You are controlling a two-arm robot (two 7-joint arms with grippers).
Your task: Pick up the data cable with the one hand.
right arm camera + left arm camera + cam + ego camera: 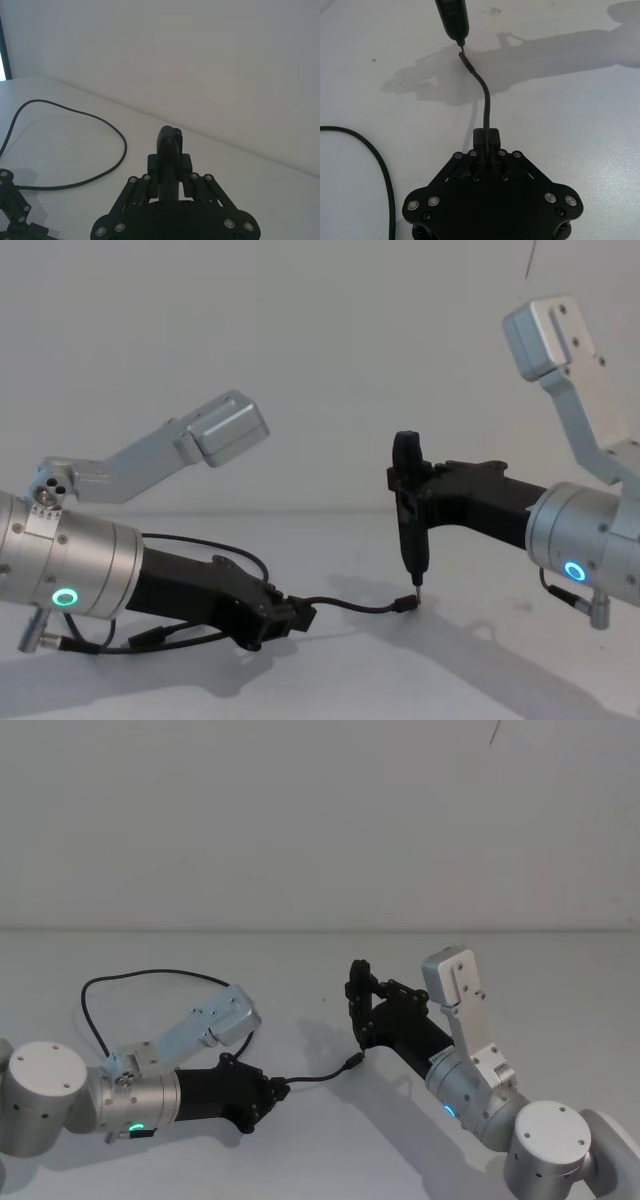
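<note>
The data cable (pixel 150 973) is a thin black cord that loops over the white table behind my left arm and runs through my left gripper (pixel 280 1090). That gripper lies low over the table, shut on the cable (pixel 486 100) a short way from its plug (pixel 403 604). The free end curves forward from the fingertips (pixel 492 136). My right gripper (pixel 358 995) is shut on a slim black tool (pixel 410 530) held upright. The tool's thin metal pin points down, right at the plug. I cannot tell whether the pin and the plug touch.
The white table (pixel 560 990) meets a plain white wall at the back. The rest of the cable (pixel 100 117) lies slack on the table's left half. Both arms' silver wrists and raised camera brackets (pixel 215 430) stand over the near table.
</note>
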